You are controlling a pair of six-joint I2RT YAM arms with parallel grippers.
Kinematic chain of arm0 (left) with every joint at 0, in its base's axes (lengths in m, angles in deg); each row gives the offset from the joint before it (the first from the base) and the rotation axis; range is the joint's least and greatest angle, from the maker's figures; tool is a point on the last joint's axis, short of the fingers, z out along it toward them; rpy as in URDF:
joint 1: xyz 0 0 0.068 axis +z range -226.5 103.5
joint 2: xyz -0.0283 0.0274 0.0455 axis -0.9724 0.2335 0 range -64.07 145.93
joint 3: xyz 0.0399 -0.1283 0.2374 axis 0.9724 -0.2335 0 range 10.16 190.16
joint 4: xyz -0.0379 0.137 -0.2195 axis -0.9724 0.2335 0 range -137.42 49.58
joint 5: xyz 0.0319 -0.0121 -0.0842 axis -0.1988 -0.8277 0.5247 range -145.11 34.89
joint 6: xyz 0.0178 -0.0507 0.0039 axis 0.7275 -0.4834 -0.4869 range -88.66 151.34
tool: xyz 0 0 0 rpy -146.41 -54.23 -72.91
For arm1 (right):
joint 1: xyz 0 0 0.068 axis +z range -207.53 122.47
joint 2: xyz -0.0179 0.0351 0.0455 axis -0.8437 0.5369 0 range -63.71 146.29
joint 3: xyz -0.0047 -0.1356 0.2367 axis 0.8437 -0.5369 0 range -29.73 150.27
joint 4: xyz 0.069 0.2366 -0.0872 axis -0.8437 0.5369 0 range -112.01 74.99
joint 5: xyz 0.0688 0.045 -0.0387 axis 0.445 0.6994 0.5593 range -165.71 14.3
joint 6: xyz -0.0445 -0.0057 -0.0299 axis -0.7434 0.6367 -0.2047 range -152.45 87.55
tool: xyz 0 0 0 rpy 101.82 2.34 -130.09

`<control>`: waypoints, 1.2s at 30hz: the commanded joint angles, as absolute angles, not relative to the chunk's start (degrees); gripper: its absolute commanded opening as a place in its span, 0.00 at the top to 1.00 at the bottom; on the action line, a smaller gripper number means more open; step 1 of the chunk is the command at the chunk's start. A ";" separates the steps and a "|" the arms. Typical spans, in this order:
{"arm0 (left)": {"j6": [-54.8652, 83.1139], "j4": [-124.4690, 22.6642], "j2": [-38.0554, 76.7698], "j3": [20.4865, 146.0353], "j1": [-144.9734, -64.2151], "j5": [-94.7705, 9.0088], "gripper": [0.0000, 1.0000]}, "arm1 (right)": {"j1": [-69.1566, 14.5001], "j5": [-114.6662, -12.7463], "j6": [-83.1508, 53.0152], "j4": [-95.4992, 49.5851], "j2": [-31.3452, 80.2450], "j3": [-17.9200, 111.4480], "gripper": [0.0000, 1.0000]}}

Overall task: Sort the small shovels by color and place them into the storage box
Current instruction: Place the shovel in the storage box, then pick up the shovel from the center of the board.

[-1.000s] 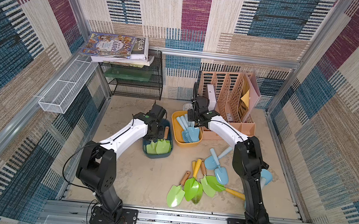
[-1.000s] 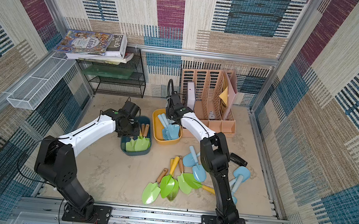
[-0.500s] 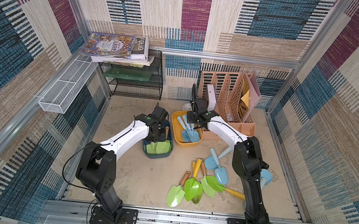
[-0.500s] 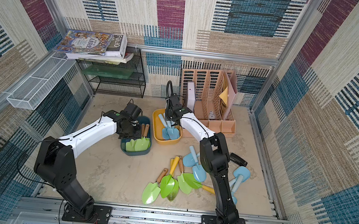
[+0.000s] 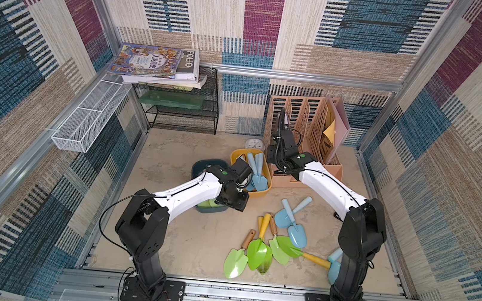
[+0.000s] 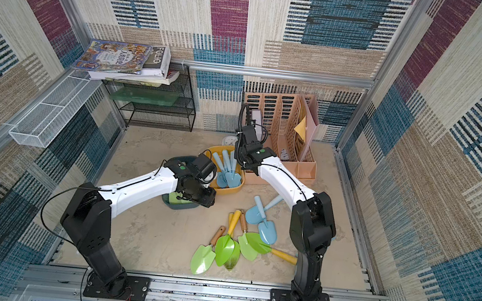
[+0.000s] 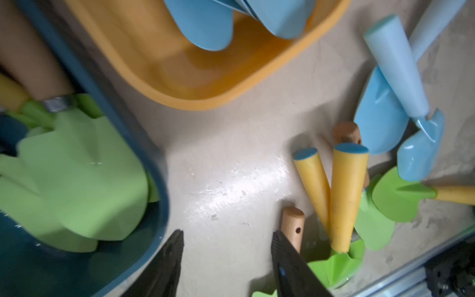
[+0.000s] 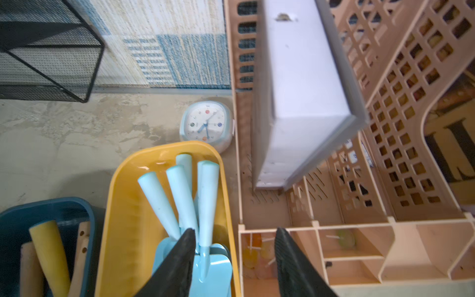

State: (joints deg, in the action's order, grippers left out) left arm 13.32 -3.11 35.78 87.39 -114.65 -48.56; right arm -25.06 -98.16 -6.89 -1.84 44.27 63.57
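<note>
Our left gripper and right gripper hung parted and empty; green shovels lay in the blue bin, blue shovels in the yellow bin. Between picks, we judged: next, descend on the loose shovels nearby.

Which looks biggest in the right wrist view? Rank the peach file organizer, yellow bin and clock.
1. peach file organizer, filling about half the frame
2. yellow bin, cut off at the frame edge
3. clock, clearly smallest
</note>
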 commanded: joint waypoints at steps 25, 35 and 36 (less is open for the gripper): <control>20.17 -0.42 45.51 96.34 -126.63 -39.48 0.41 | -26.62 -99.08 1.33 1.06 23.15 35.57 0.49; 21.77 0.25 48.68 100.80 -126.94 -33.16 0.44 | -27.28 -100.55 4.98 2.44 18.76 29.22 0.49; 21.87 0.59 49.54 101.69 -126.97 -32.69 0.45 | -27.38 -100.71 5.15 2.76 18.41 28.95 0.49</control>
